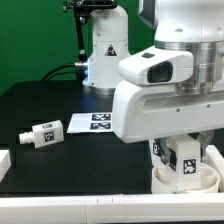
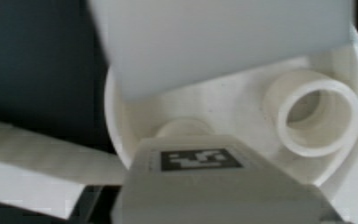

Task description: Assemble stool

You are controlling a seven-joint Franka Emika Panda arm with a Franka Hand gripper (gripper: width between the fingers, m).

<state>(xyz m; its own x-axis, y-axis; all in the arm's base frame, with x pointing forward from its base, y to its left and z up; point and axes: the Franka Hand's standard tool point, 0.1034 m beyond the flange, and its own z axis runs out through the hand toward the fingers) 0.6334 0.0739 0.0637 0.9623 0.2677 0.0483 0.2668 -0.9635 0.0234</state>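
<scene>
No words, brand names or numbers can be read anywhere here. All I can make out are square black-and-white tags: one on the stool leg (image 1: 40, 134) lying on the table (image 1: 40, 100), several on the marker board (image 1: 92, 122), and one on the upright leg (image 1: 186, 163) at the exterior view's right. The wrist view shows another tag (image 2: 199, 158) on white plastic, blurred. A dark mark (image 1: 107, 48) on the robot's base (image 1: 98, 68) is too small to read.
</scene>
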